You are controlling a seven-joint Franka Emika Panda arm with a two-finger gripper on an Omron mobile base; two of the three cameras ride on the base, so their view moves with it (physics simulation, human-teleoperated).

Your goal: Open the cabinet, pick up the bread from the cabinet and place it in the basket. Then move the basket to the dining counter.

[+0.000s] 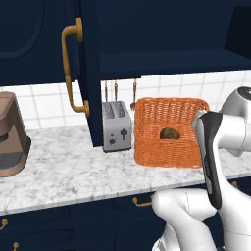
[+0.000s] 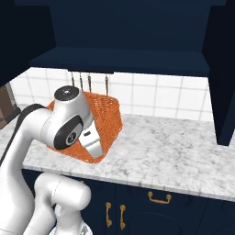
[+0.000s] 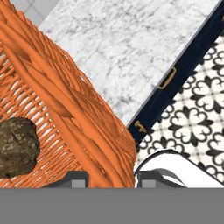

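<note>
The gripper [image 3: 110, 177] sat at the basket [image 3: 65, 100], its two finger tips just showing at the bottom of the hand view, one on each side of the orange wicker wall at a corner, so the jaws straddled the rim; whether they pressed on the weave or merely stood around it could not be told. The bread [image 3: 16, 148], a lumpy brown roll, lay inside the basket on its woven floor, close to that wall. From the left base view the arm [image 1: 215, 147] bent over the near right side of the basket, hiding that corner, while the roll showed above the front rim. The basket stood on the marble worktop [image 1: 73, 171] just beside a toaster [image 1: 116, 126], under the cabinet [image 1: 147, 54], whose door [image 1: 88, 68] with its brass handle [image 1: 69, 68] hung open.
</note>
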